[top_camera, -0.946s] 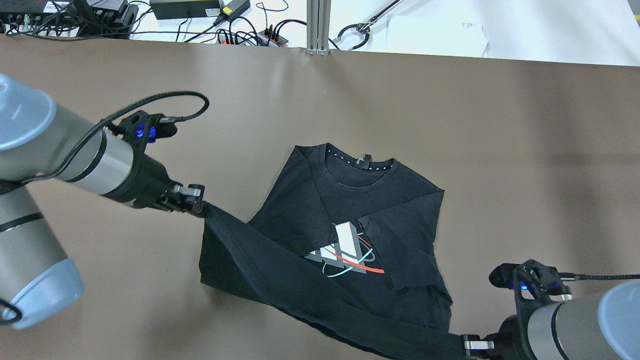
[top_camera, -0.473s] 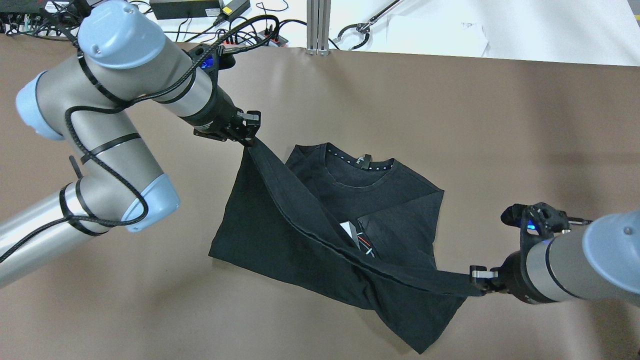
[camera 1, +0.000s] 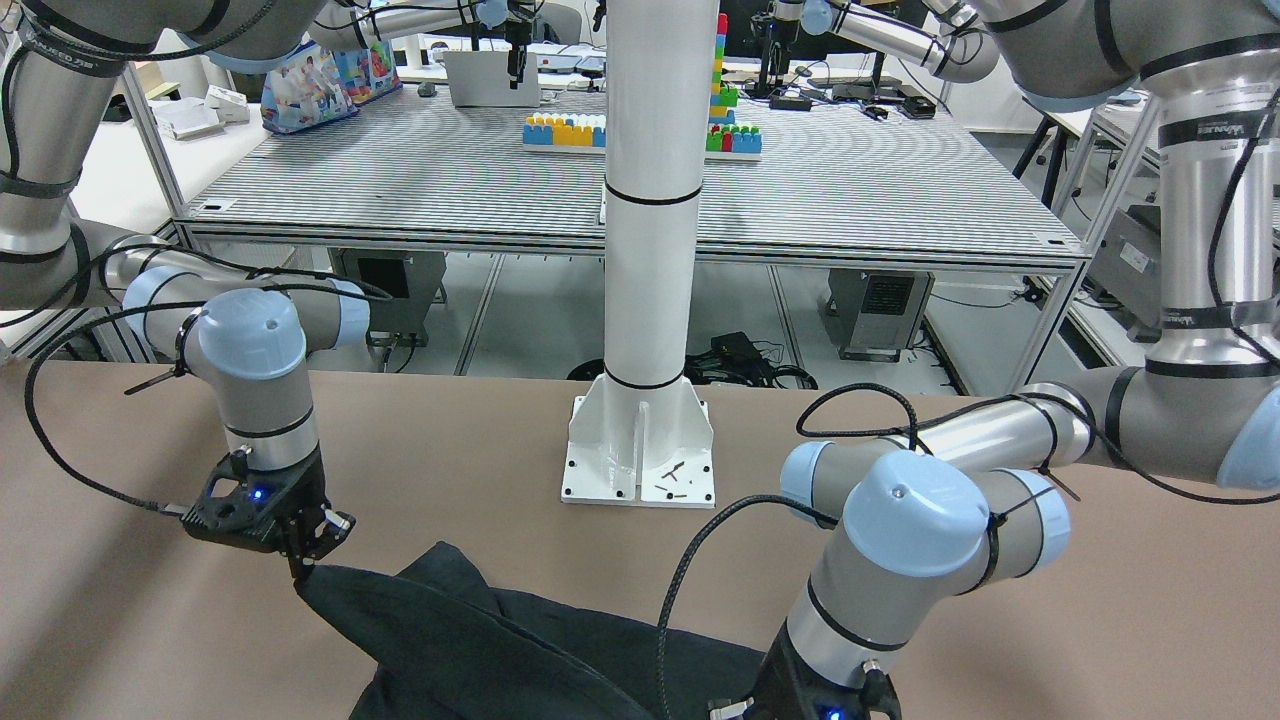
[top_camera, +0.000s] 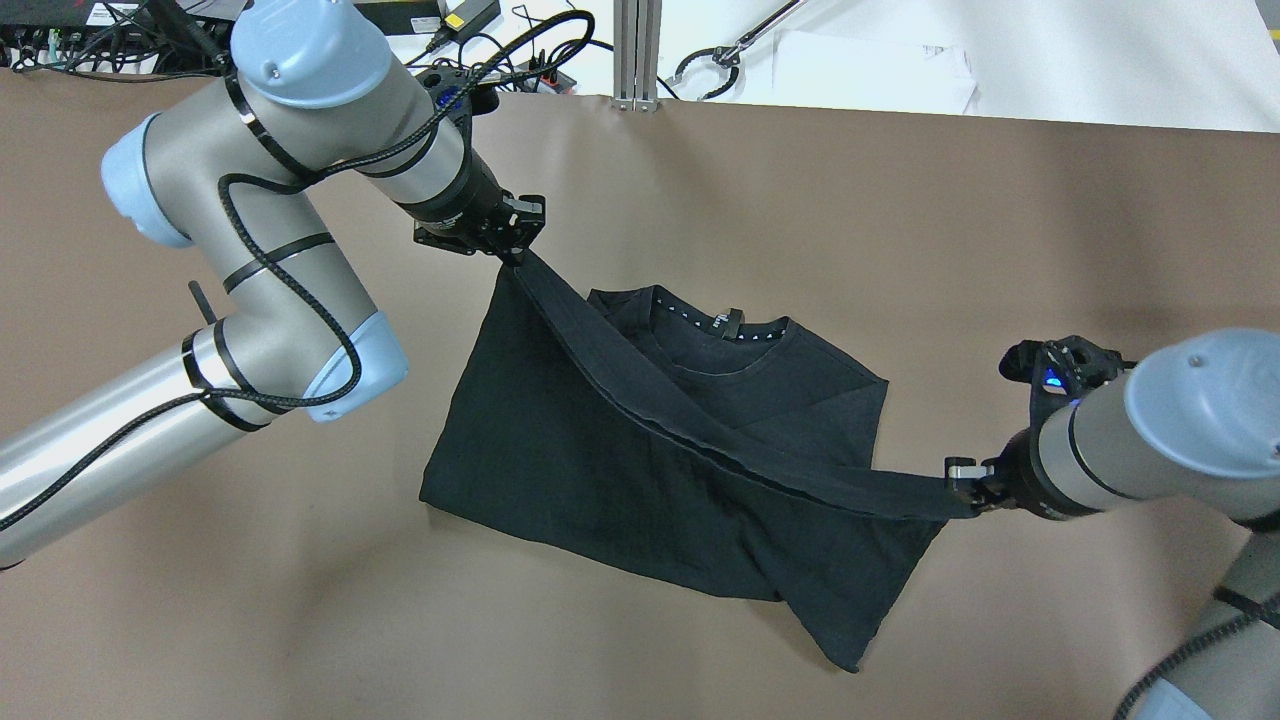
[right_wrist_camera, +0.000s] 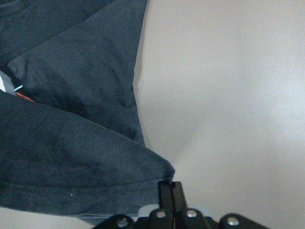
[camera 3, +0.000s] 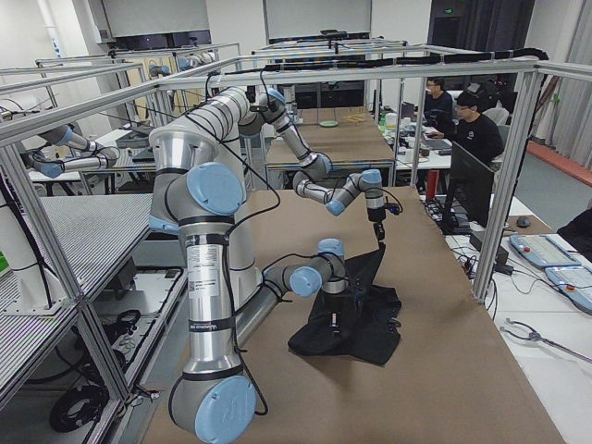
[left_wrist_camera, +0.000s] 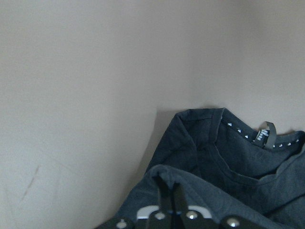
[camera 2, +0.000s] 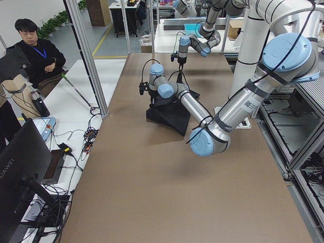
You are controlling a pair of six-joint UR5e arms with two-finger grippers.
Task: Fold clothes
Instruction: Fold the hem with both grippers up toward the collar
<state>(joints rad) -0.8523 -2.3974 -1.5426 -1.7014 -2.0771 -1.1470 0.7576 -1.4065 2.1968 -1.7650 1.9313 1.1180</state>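
Near right: the right pincer [top_camera: 962,492] is clamped tight on one hem corner of the shirt [top_camera: 560,450], holding it above the counter [top_camera: 900,220].
Middle: the shirt lies mid-counter, its lower half lifted and doubled back over the chest, with the collar [top_camera: 715,345] on the far side.
Far left: the left pincer [top_camera: 515,255] is pinched shut on the other hem corner, raised just beyond the collar's left shoulder.
Change: about a second ago the hem hung at the near edge with the print bare. Both arms have since swept it away from the robot, the left about as far as the right.
Meaning: the bottom-to-collar fold looks mostly made. The hem is still aloft and slanted, so the right corner probably has to catch up before laying down.
Hidden: overhead, the raised cloth covers the print [right_wrist_camera: 5,80]; only a sliver shows at the right wrist.
Cut off: the front view's lower edge crops the left pincer.
Unclear: the right sleeve seems tucked inward, but black on black blurs it.
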